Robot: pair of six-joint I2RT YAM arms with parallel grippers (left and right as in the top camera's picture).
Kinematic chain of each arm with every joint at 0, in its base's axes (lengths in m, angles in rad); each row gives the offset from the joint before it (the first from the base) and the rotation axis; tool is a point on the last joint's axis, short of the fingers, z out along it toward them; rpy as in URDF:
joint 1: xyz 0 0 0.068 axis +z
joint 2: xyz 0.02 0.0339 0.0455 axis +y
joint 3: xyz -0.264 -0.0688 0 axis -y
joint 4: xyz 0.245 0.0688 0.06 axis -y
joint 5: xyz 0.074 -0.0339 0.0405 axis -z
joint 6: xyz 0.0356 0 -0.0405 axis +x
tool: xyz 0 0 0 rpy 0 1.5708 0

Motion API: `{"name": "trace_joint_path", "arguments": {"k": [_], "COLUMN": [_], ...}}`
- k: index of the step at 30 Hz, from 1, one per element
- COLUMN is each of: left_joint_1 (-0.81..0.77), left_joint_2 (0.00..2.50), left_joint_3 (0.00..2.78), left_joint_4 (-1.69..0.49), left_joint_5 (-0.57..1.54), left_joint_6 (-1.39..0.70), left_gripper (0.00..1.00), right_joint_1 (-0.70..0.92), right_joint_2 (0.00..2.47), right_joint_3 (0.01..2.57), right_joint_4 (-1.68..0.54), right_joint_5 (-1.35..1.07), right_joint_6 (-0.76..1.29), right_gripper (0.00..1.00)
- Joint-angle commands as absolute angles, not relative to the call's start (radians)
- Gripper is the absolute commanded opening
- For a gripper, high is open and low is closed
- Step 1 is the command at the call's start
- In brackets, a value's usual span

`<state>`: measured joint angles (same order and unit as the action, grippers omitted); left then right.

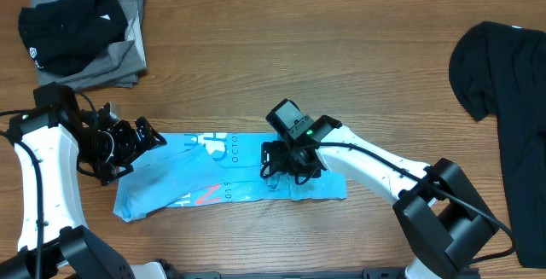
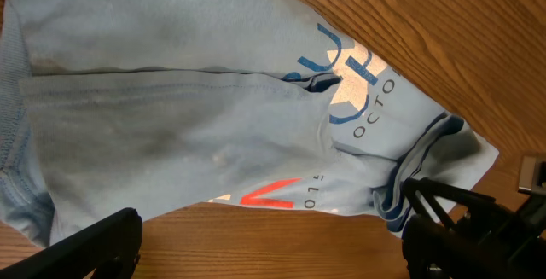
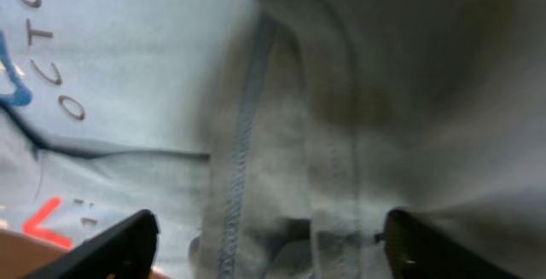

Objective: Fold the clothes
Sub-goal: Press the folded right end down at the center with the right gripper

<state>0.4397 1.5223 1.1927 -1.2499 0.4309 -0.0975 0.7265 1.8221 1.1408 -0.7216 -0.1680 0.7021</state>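
Lengthwise fold apparently done: the light-blue T-shirt (image 1: 223, 173) lay as a strip, lower centre. Left gripper (image 1: 141, 147) and right gripper (image 1: 290, 170), fingers apart, would next need to pinch an end.

A brown wooden table (image 1: 299, 66) is lying across the whole room-side view, its grain running side to side under everything.

Even, diffuse light is covering the overhead view. The wooden table (image 1: 341, 49) is showing sharp grain and only faint, soft shadows. The right wrist view is rendering the light-blue T-shirt (image 3: 128, 74) blurred, with the cloth greying toward the right. The left wrist view is showing the print crisply, with a dim patch mid-cloth.
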Motion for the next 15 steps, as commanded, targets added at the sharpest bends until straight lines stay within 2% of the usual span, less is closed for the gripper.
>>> {"name": "trace_joint_path", "arguments": {"k": [1, 5, 11, 15], "left_joint_1": [0.444, 0.444, 0.444, 0.444], "left_joint_2": [1.511, 1.511, 1.511, 1.511], "left_joint_3": [1.209, 1.209, 1.209, 1.209], "left_joint_4": [-1.255, -1.260, -1.260, -1.259], "left_joint_5": [0.440, 0.446, 0.446, 0.445], "left_joint_6": [-0.101, -0.101, -0.101, -0.101], "left_gripper": [1.00, 1.00, 1.00, 1.00], "right_joint_1": [0.736, 0.759, 0.780, 0.817], "right_joint_2": [1.797, 1.798, 1.798, 1.798], "right_joint_3": [1.159, 1.159, 1.160, 1.207], "right_joint_4": [-0.720, -0.719, -0.717, -0.796], "right_joint_5": [-0.085, -0.041, -0.018, 0.120], "right_joint_6": [0.738, 0.761, 0.765, 0.819], "right_gripper": [0.80, 0.65, 0.59, 0.58]}}
